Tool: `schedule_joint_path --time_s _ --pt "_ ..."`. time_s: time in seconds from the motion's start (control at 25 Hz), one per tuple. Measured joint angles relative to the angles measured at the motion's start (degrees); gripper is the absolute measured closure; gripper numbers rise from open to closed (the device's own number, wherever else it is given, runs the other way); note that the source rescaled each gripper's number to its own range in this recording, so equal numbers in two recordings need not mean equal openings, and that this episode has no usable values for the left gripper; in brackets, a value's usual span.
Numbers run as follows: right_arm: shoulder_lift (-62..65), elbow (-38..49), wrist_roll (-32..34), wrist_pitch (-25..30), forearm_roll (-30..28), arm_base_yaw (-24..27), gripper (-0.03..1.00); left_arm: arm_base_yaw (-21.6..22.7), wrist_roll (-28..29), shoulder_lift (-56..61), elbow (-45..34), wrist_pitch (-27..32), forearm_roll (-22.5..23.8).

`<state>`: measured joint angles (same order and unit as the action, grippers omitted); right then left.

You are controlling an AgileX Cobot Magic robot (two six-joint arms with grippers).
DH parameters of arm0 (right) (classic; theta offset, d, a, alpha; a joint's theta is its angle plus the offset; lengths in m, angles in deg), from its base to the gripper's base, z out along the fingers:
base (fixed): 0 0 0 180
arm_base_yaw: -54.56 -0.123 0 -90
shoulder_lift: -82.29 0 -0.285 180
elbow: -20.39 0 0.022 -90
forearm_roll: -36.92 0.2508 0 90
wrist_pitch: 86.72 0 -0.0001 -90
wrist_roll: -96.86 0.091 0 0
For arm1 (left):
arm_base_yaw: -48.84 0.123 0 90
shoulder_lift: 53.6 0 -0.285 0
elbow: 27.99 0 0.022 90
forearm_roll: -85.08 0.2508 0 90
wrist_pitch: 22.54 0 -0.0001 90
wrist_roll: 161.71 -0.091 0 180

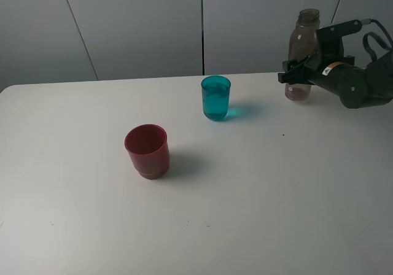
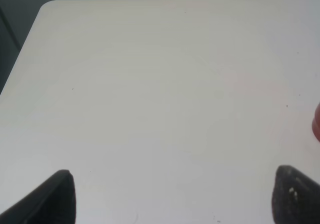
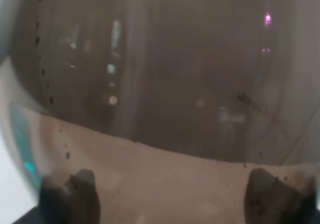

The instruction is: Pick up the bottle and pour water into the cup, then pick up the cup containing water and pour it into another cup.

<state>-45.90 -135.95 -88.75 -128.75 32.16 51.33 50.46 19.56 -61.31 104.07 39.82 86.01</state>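
The right gripper (image 1: 296, 72) is clamped on the smoky grey-brown bottle (image 1: 304, 37), its dark fingers closed against the lower half of the body while the neck and open mouth rise above them. The bottle stands upright at the far right of the white table (image 1: 276, 195), close to the back edge. Its base touches the surface. In the right wrist view the bottle (image 3: 165, 84) fills nearly the whole picture, pressed in between the two fingertips of the right gripper (image 3: 170, 191).

The teal tumbler (image 1: 216, 98) stands upright near the back middle of the table, well apart from the bottle and to its left in the high view. The dark red cup (image 1: 147, 151) stands upright nearer the front and further left.

The left gripper (image 2: 175, 196) has its jaws wide apart over bare table, with a sliver of the red cup (image 2: 317, 124) at the edge of the left wrist view
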Motion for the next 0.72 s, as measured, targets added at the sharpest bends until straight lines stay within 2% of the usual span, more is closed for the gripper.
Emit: schedule_joint_path --time_s 0.72 --pt "-1.11 0.0 2.46 1.18 0.0 0.0 0.94 0.0 -0.11 0.0 0.0 0.0 0.0"
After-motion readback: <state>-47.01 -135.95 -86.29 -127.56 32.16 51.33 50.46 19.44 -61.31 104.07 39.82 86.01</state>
